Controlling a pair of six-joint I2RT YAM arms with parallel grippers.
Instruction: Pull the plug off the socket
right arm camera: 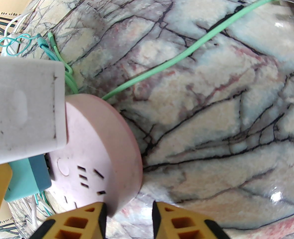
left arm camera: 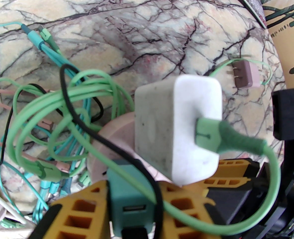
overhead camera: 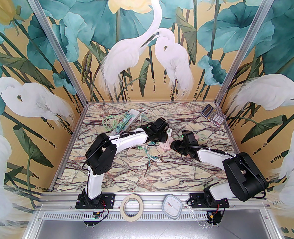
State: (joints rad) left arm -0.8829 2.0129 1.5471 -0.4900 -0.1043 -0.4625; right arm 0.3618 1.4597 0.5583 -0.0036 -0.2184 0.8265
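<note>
My left gripper (left arm camera: 134, 187) has its yellow fingers (left arm camera: 79, 213) closed on the teal plug (left arm camera: 129, 203), one pad on each side of it. The plug's USB port faces my wrist camera. A black wire (left arm camera: 152, 180) and a green cable (left arm camera: 271, 163) cross in front of it. The teal plug sits against the face of the pink round socket (right arm camera: 97, 143); I cannot tell how deep its pins are.

Just beside it a white plug (left arm camera: 177, 128) stands in the same socket, with the green cable running out of its top.

My right gripper (right arm camera: 128, 208) is slightly open, and the near rim of the socket sits just between its fingertips (right arm camera: 97, 210). The rim touches the left pad, and a gap shows at the other.

From above, the socket (overhead camera: 166, 146) lies mid-table between my left gripper (overhead camera: 162, 136) and my right gripper (overhead camera: 175, 146), which face each other across it. Loose teal and green cables (left arm camera: 47, 123) are tangled on the marble table (overhead camera: 137, 183) to the socket's left. A brown plug (left arm camera: 245, 77) lies on its side, apart from the socket. A power strip (overhead camera: 129, 118) and a calculator (overhead camera: 213, 114) lie near the far edge.
</note>
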